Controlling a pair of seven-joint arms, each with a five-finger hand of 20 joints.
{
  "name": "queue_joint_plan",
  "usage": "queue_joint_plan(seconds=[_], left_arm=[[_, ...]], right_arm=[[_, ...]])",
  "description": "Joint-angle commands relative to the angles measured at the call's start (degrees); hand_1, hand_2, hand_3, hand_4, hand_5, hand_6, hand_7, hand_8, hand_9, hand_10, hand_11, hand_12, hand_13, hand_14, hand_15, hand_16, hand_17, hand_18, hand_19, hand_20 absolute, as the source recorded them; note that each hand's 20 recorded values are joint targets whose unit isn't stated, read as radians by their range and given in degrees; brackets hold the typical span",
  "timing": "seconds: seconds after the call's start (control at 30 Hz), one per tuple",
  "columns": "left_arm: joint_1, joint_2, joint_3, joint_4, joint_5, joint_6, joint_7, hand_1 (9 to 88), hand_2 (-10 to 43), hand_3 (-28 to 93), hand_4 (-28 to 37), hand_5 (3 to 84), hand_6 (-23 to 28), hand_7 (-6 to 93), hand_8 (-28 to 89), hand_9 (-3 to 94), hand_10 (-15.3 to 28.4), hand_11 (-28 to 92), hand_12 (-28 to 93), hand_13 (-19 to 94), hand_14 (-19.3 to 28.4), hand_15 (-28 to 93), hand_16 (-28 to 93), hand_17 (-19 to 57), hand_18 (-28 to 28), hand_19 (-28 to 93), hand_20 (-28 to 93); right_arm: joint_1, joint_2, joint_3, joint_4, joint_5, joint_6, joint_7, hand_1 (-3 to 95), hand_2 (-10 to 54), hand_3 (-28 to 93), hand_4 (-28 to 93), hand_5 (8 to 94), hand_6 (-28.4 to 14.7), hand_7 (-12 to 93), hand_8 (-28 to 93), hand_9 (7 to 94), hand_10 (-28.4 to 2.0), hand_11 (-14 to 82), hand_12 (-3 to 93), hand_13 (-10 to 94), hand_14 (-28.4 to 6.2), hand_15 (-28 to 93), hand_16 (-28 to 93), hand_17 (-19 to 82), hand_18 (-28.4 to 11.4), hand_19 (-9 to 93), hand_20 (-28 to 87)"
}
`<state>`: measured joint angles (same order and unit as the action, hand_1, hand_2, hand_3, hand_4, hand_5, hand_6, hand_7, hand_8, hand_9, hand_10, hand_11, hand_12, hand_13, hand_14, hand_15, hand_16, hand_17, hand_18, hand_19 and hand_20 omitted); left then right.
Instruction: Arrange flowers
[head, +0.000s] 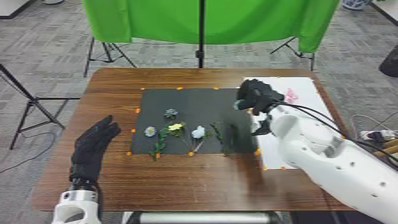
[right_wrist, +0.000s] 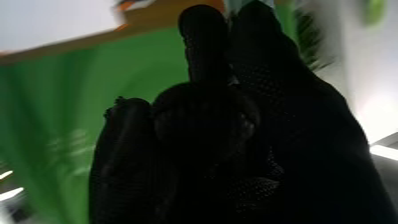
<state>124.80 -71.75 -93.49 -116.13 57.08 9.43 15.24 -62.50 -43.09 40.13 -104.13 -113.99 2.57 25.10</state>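
With right hand (right_wrist: 209, 125), pinches pale flower (head: 238, 104) by black mat's (head: 151, 104) right edge; holds left hand (head: 93, 145) open. May drop it through slight fingertip contact, or snag white flower (head: 197, 132) by swinging low.

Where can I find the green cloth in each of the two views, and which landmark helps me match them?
Head view: the green cloth hangs at the top, beyond the far edge of the wooden table.
Right wrist view: it spreads behind the black-gloved right hand, bordering the brown table edge.
Shared landmark: that table edge, near the white sheet with orange tape.
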Motion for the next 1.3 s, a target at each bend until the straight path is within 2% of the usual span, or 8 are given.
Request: queue_joint_plan(seconds=[0.03, 0.2, 0.37, 0.5, 0.8, 1.0, 1.17, 1.3], left_arm=[[1.0, -0.36, 0.63, 0.76, -0.05, -0.66, -0.94, 25.5, -1.3, 67, -23.1, 45.8, 3.2, 10.9, -5, 43.1, 12.4, 15, 14, 32, 16.4, 23, 4, 3.8, 13.5, 6, 22], [1.2, -0.4, 0.66, 0.79, -0.05, -0.87, -0.91, 25.3, -1.3, 67, -23.1, 45.8, 3.2, 10.8, -5, 43.2, 12.5, 15, 14, 32, 16.4, 23, 4, 3.8, 13.5, 6, 22], [1.2, -0.48, 0.53, 0.86, 0.01, -1.16, -0.57, 25.3, -1.4, 67, -23.0, 45.7, 3.0, 11.0, -5, 43.2, 12.5, 15, 14, 32, 16.4, 23, 4, 3.8, 13.5, 6, 22], [1.3, -0.58, 0.43, 0.9, 0.0, -1.53, -0.2, 25.3, -1.4, 67, -22.9, 45.5, 2.9, 10.9, -5, 43.1, 12.5, 15, 15, 32, 16.5, 23, 4, 3.8, 13.5, 6, 22], [1.2, -0.85, 0.45, 1.06, 0.24, -2.28, -0.27, 25.2, -1.9, 67, -22.8, 45.4, 3.0, 10.8, -5, 43.0, 12.4, 15, 15, 32, 16.4, 22, 4, 3.7, 13.5, 6, 22], [1.1, -0.94, 0.45, 1.05, 0.26, -1.94, -0.3, 25.3, -2.0, 67, -22.7, 45.3, 3.0, 10.7, -5, 42.8, 12.3, 14, 15, 32, 16.4, 22, 4, 3.7, 13.5, 6, 22], [1.3, -0.92, 0.47, 0.93, 0.28, -1.85, -0.29, 25.4, -2.1, 67, -22.5, 45.3, 3.0, 10.7, -5, 42.8, 12.3, 14, 15, 32, 16.5, 22, 4, 3.7, 13.5, 6, 22], [1.6, -0.91, 0.35, 0.85, 0.12, -1.61, -0.2, 25.4, -2.2, 67, -22.4, 45.3, 3.0, 10.8, -5, 42.8, 12.3, 14, 15, 32, 16.4, 22, 4, 3.7, 13.6, 6, 22]], right_arm=[[0.1, -3.6, -2.2, 2.3, -1.3, -3.0, -0.1, 65.3, -9.5, 47, -12, 77.0, -1.1, 19, 14, 90.7, -9.7, 8.3, 41.6, 93, -0.8, 54, 37, 68, -8.5, 93, 52], [-0.7, -2.8, -1.8, 1.7, -0.6, -6.1, 0.2, 60.9, -9.5, 44, -11, 73.8, -1.7, 16, 12, 86.8, -10.3, 13.1, 37.9, 92, -1.2, 55, 37, 68, -8.5, 93, 52], [-0.7, -2.7, -1.9, 1.7, -0.6, -6.6, 0.0, 50.4, -9.5, 57, -18, 70.3, -0.6, 17, 5, 83.2, -11.7, 20.9, 30.0, 92, -1.5, 55, 36, 67, -8.8, 93, 52], [-0.7, -2.5, -1.4, 1.2, -0.7, -7.0, -0.1, 46.1, -9.5, 61, -20, 69.0, -0.4, 17, -8, 82.1, -12.2, 24.0, 24.9, 92, -1.7, 55, 36, 67, -8.8, 93, 52], [-1.2, -1.5, 2.7, -0.3, -3.3, -6.8, -0.3, 35.6, -9.5, 53, -24, 64.7, -1.3, 13, -7, 81.9, -13.6, 24.3, 23.8, 91, -2.5, 54, 36, 67, -9.3, 93, 52], [-0.8, -0.6, 5.4, 0.5, -3.1, -6.7, 1.4, 35.3, -9.5, 47, -28, 64.5, -1.6, 12, -7, 82.0, -13.9, 24.1, 24.0, 91, -3.0, 54, 36, 66, -9.8, 93, 51], [-1.9, -0.3, 9.7, 1.6, -3.2, -4.2, 3.6, 33.6, -9.5, 57, -24, 64.7, -1.7, 12, -7, 78.8, -15.0, 20.7, 23.1, 90, -3.4, 53, 36, 64, -11.6, 93, 51], [-4.8, 1.2, 13.4, -1.6, 6.8, -2.9, 0.9, 33.1, -9.5, 58, -19, 65.6, -1.5, 13, -7, 78.6, -15.2, 20.9, 23.5, 89, -4.0, 53, 36, 62, -12.4, 93, 52]])
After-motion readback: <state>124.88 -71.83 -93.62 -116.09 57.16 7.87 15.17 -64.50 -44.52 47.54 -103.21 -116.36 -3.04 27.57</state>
